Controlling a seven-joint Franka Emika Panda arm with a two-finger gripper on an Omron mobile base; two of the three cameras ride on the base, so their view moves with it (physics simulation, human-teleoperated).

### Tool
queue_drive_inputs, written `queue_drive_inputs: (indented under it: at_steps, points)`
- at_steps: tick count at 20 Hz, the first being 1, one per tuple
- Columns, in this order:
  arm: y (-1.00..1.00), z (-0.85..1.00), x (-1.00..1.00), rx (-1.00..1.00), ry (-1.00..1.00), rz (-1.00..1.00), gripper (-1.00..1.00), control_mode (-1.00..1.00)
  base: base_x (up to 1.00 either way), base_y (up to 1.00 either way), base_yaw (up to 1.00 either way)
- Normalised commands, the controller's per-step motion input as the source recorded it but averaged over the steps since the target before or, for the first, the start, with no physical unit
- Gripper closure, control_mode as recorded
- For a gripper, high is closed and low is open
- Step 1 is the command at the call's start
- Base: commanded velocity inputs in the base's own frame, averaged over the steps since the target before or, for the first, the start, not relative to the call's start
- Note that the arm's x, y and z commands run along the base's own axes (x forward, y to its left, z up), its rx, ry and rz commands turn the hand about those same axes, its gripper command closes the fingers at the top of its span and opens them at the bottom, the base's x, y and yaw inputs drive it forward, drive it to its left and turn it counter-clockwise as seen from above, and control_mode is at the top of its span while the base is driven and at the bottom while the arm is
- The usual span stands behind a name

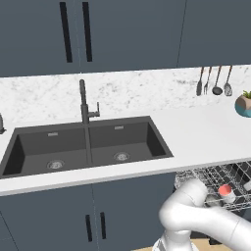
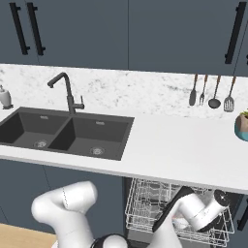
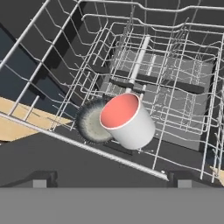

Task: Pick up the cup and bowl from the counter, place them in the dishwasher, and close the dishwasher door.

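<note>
Gripper point(image 3: 112, 186) hangs low over the dishwasher's wire rack point(image 3: 183, 87); its fingers barely peek up, set wide apart with nothing between them. The cup point(image 3: 127, 120) lies tipped in the rack, mouth toward 10 o'clock, touching a fuzzy grey round thing point(image 3: 89, 124). My worry: it could roll or rattle when the door closes.

Grey cup point(image 3: 129, 122) (red-pink inside), silver rack point(image 3: 175, 83)

Red-lined grey cup point(image 3: 127, 120) lies tilted in the dishwasher's wire rack point(image 3: 183, 78).
</note>
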Motion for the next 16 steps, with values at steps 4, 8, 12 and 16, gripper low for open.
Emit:
queue_drive_inputs:
  at_steps: [4,8,12,16]
  points:
    - [0.0,0.01,-0.24,0.03,-0.14,0.0,-1.0,-1.0,0.0,0.0,0.0]
    - [0.0,0.0,-0.26,0.0,-0.12,0.0,-1.0,-1.0,0.0,0.0,0.0]
    - [0.03,0.0,-0.39,0.0,-0.15,0.0,-1.0,-1.0,0.0,0.0,0.0]
    - [0.03,0.0,-0.69,0.03,-0.26,0.0,-1.0,-1.0,0.0,0.0,0.0]
